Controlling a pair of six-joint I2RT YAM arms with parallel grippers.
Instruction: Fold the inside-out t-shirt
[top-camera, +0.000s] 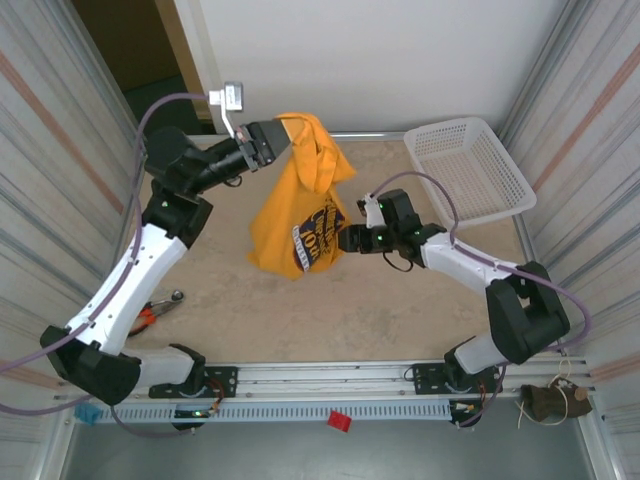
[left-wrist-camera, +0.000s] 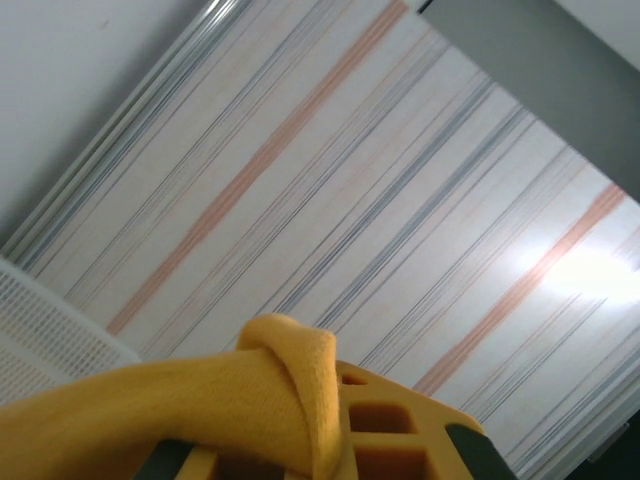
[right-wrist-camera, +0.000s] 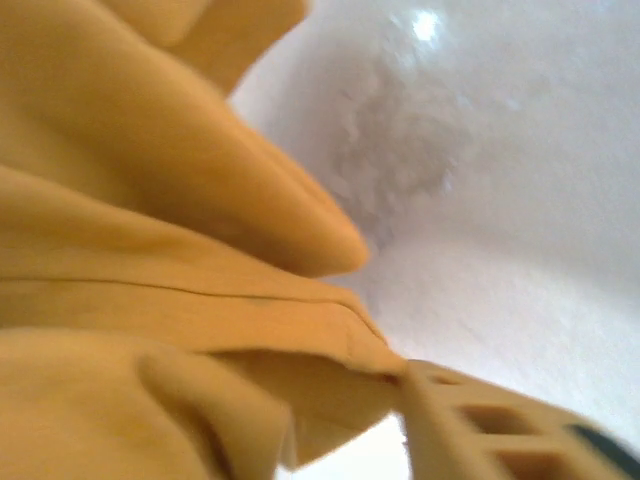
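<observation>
Inside-out t-shirt (top-camera: 300, 215): mustard yellow, hanging in the air over the far middle of the table (top-camera: 300, 320). It is bunched at the top and spreads wider toward the bottom.
Printed lettering (top-camera: 315, 240): dark and visible on the lower part of the side facing the camera. The cloth above it is plain.
Left gripper (top-camera: 268, 140): raised high at the far left and clamped shut on the shirt's top bunch. In the left wrist view the cloth (left-wrist-camera: 200, 400) wraps over 1 finger (left-wrist-camera: 400, 425).
Why held high: lifting from 1 point probably lets the shirt hang free, so its edges and layers can be found.
Right gripper (top-camera: 345, 240): lower, pointing left at the shirt's lower right edge, just beside the print.
Right claw state: it is parted, but I cannot tell whether it is closing. The right wrist view shows folds of cloth (right-wrist-camera: 150, 250) lying against 1 finger (right-wrist-camera: 480, 425), but the other finger is not visible.
Likely step: finding a 2nd hold on the hanging shirt, so that 2 grips can spread it.
Progress: early, since the shirt is crumpled and there are no flat folds yet.
Risk: a pinch on several layers at once would keep the shirt bunched.
Basket (top-camera: 470, 165): white mesh at the far right, well apart from the shirt.
Orange-handled tool (top-camera: 158, 308): lying on the table by the left arm, well apart from the cloth.
</observation>
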